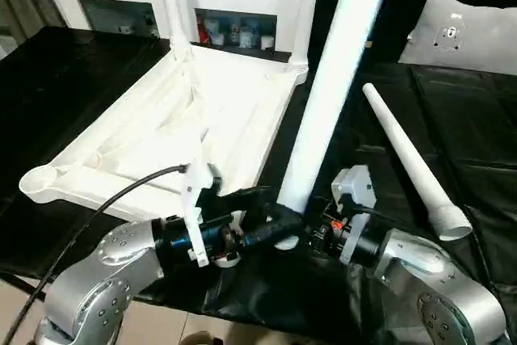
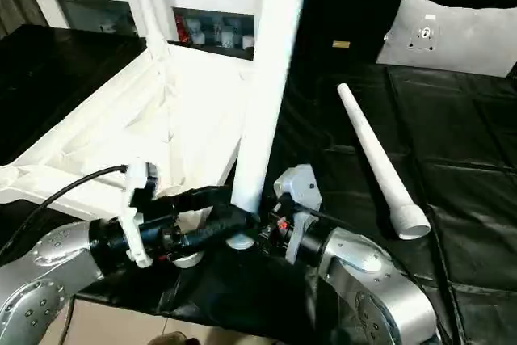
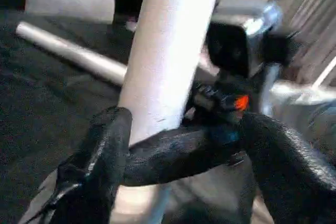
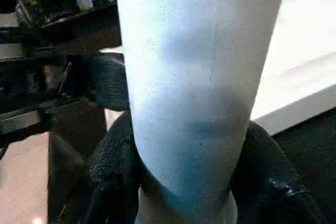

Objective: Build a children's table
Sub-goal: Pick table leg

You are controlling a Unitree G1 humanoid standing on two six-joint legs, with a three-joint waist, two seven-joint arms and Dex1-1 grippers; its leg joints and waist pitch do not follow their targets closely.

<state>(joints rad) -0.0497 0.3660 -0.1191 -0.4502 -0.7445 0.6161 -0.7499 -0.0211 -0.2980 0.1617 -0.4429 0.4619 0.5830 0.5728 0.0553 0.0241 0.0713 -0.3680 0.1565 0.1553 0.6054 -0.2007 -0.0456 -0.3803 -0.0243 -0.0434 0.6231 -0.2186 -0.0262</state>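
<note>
Both pairs of black fingers are wrapped around the base of the same upright leg (image 1: 327,86): I see my left gripper (image 1: 271,228) reaching in from the left with its fingers (image 3: 105,145) curled on the tube, and my right gripper (image 2: 257,230) clamping it from the other side, its pads (image 4: 113,166) pressed to either flank of the white tube. That leg stands nearly vertical, tilted slightly toward the far right, its wide foot end held to the right of the near right corner of the table top (image 1: 161,135), which lies upside down on the black-covered surface (image 1: 65,78) with its ribbed underside facing up. I judge the foot is to the right of the near right corner socket, not in it. Just to the right, a loose leg (image 1: 412,163) lies flat on the black cover, well apart from the top. Farther off, two thin legs (image 1: 168,6) already stand in the far corners. The near left socket (image 1: 36,182) is bare. So two legs are in, one is in hand, one waits. Beyond stands a white cabinet (image 1: 234,6) and, far right, a white pad (image 1: 464,34).
</note>
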